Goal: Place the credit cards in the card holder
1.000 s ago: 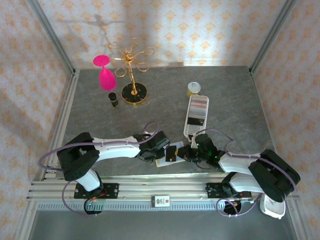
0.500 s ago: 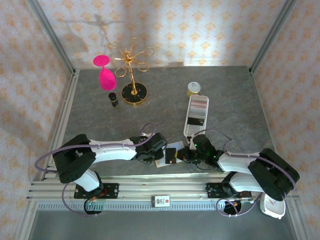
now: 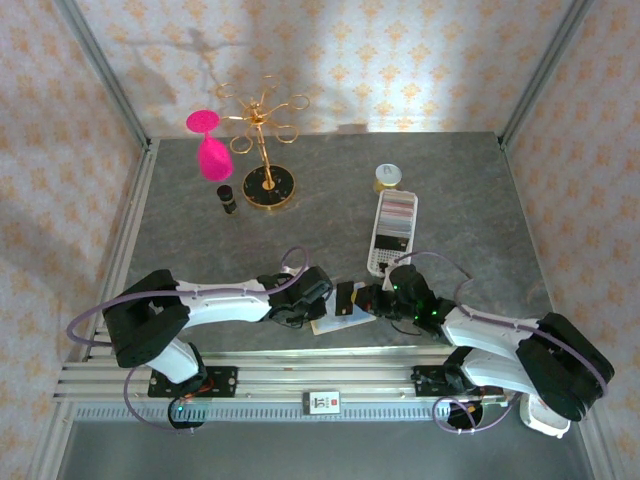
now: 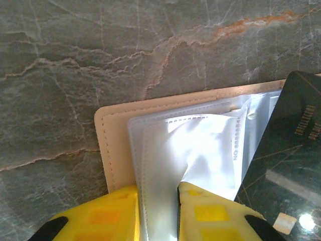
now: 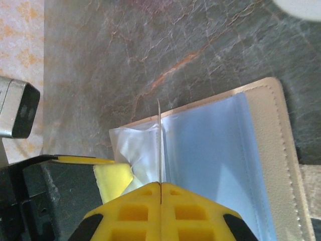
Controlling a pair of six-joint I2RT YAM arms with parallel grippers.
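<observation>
Grey, veined stone-look table [image 3: 470,200], with the work zone at its near edge, between the two arms. Beige leather-like card holder [image 4: 108,130], lying flat on that table and opened like a book, inner pages of clear plastic facing up. Dark credit card [image 4: 286,165] with gold contacts, over the right-hand side of the open holder and just beside the raised page, clamped along one edge in the tightly clenched right gripper [image 5: 159,187]. Seen edge-on from the right wrist as a thin line aimed at the fold of the pages. Clear plastic sleeve [image 4: 200,150], one leaf of the holder, pinched between the yellow fingers of the left gripper [image 4: 158,193] and puckered upward off the page beneath. Step in hand, by judgement: insertion of one card, with the pocket held open and the card lined up at its mouth but not visibly seated. Cannot tell whether the leading edge is already inside the sleeve. Next move, as judged: release the left pinch, square the card's edge to the opening, slide it in along the sleeve, and let go only once it is fully home.
</observation>
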